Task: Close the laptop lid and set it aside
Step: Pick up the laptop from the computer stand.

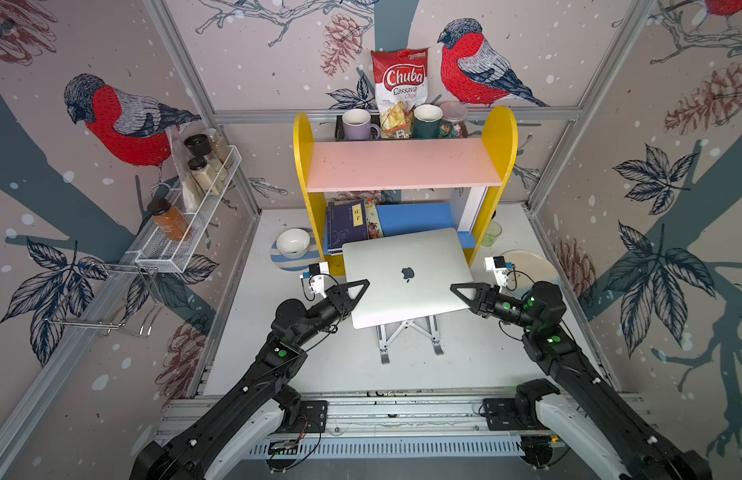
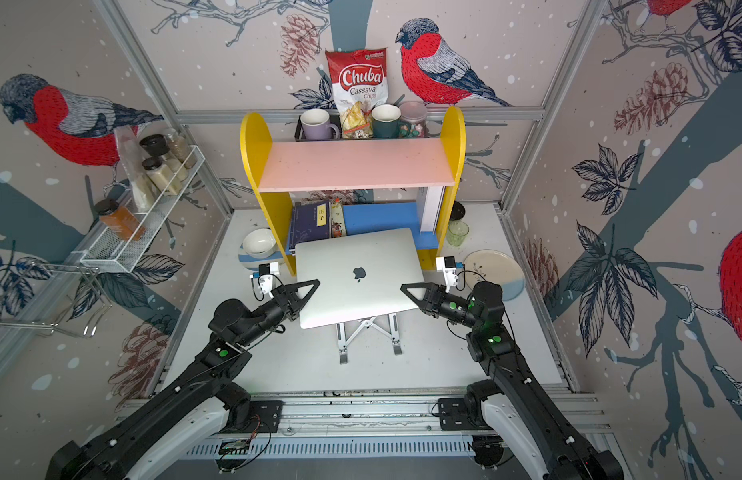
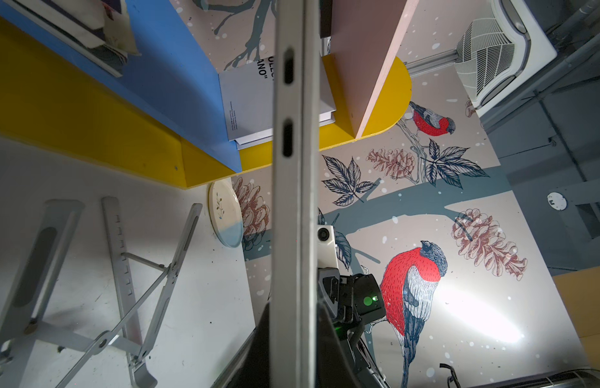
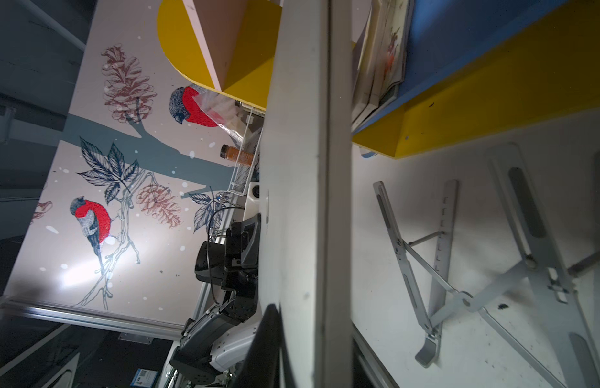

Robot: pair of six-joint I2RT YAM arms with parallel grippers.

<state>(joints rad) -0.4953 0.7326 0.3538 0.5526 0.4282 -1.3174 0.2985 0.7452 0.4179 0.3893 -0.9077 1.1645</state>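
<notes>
Currently, thin silver aluminium laptop (image 1: pixel 406 276) gripped at 9 o'clock by left end effector (image 1: pixel 366 283), right end effector still closing on it at 3 o'clock.

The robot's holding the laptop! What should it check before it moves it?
1. Lid shut: ok.
2. Left gripper clamped on laptop edge: ok.
3. Right gripper clamped on the opposite edge: not yet, still closing.
4. Laptop lifted free of stand: ok.
5. Bare table in front of the stand to set it down: no, too narrow.
</notes>
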